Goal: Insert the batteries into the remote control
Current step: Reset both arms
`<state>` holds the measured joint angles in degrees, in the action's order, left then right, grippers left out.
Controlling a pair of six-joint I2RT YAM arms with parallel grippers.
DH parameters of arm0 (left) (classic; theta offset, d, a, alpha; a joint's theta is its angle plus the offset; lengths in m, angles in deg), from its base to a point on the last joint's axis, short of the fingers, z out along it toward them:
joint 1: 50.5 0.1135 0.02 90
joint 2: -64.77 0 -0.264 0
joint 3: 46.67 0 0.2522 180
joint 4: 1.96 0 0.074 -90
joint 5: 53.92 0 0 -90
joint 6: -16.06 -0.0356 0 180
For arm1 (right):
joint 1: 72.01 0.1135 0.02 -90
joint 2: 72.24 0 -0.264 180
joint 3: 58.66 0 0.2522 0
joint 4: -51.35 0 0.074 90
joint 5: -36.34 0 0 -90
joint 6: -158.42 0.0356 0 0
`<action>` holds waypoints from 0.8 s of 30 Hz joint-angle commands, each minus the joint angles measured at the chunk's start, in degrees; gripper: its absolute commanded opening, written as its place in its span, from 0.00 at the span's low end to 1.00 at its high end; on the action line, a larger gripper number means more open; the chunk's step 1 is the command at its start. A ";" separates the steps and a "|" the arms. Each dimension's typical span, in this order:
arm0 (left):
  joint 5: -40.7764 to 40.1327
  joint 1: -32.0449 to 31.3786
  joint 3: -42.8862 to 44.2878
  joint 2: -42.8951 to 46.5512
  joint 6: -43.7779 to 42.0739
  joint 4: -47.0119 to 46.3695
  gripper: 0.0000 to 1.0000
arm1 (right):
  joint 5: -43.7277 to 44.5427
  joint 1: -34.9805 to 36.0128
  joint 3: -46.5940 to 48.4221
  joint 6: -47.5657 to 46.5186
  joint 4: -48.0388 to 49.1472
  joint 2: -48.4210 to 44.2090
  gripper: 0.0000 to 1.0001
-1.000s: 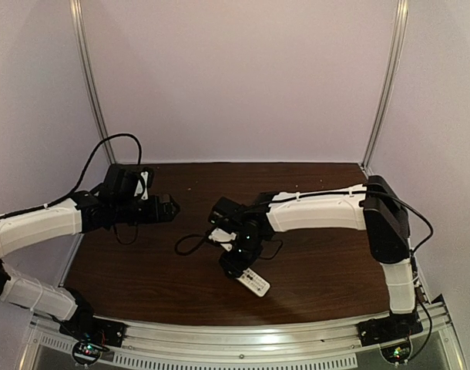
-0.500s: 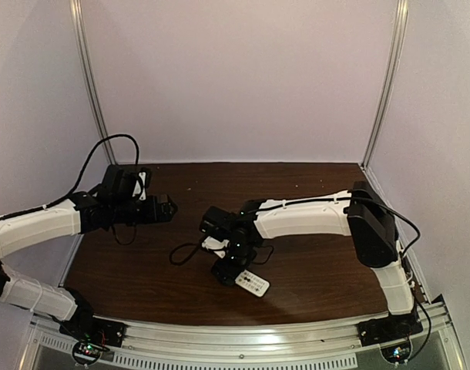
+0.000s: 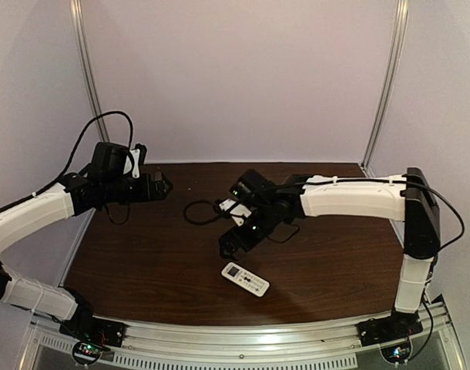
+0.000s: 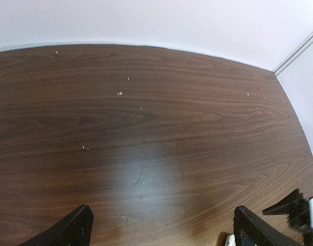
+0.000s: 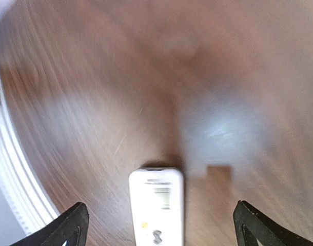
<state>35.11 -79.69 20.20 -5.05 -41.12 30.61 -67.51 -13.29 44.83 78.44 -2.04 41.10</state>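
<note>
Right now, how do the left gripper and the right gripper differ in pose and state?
The left gripper hangs over the bare table at the far left; the right gripper hangs mid-table, close to the remote control. Inside the left gripper's span only wood shows; inside the right gripper's, the end of the face-up remote control shows, untouched. Both are open and hold nothing.

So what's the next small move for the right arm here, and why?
Probably lift the right gripper away to rest: it hangs open and empty, the remote control lies screen-up, free on the table, the left gripper is open too, and no loose batteries show.
</note>
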 commanded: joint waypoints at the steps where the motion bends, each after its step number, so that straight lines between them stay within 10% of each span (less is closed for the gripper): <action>1: 3.05 2.40 6.66 -2.25 -5.18 3.70 0.97 | -0.97 -7.26 -7.86 2.85 11.45 -13.47 1.00; 12: 10.90 3.27 0.12 -5.57 -3.87 2.30 0.97 | -4.68 -23.90 -41.88 12.86 32.47 -44.87 1.00; 24: 12.66 2.31 -16.40 0.34 -1.21 -4.95 0.97 | -4.47 -25.85 -59.37 19.00 39.43 -54.10 1.00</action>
<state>46.37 -76.96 5.84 -7.26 -43.63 31.42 -71.59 -38.67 -12.72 94.35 32.66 -11.86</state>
